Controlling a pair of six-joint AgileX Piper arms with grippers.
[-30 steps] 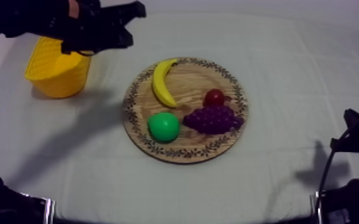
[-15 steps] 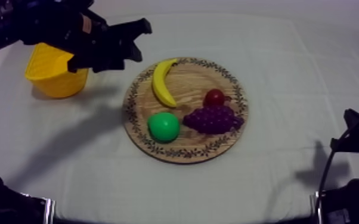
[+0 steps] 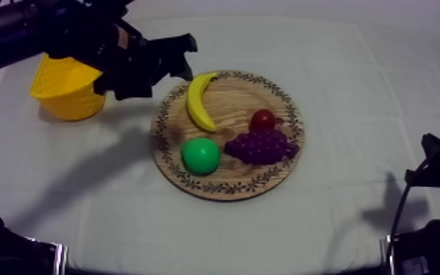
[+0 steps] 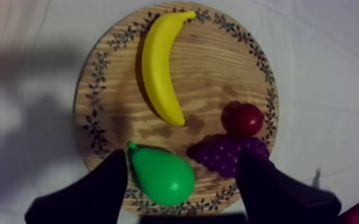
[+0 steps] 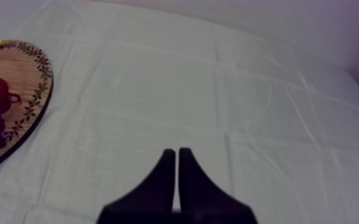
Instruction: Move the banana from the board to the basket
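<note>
The yellow banana (image 3: 199,101) lies curved on the far left part of the round wooden board (image 3: 227,191). My left gripper (image 3: 184,56) hovers open just left of the banana's far tip, between the yellow basket (image 3: 69,86) and the board. In the left wrist view the open fingers (image 4: 107,187) stand wide apart above the board (image 4: 98,89), with nothing between them, and the banana (image 4: 158,71) lies beyond the pear (image 4: 161,176). My right gripper (image 5: 176,156) is shut on nothing over bare cloth, away from the board (image 5: 24,101).
A green pear (image 3: 200,156), purple grapes (image 3: 261,146) and a small red fruit (image 3: 263,119) share the board. The basket stands at the far left of the table. My right arm (image 3: 431,212) rests low at the right edge.
My left gripper has moved from over the basket to the right, toward the board's far left rim, and its fingers have opened. The right arm has not moved.
</note>
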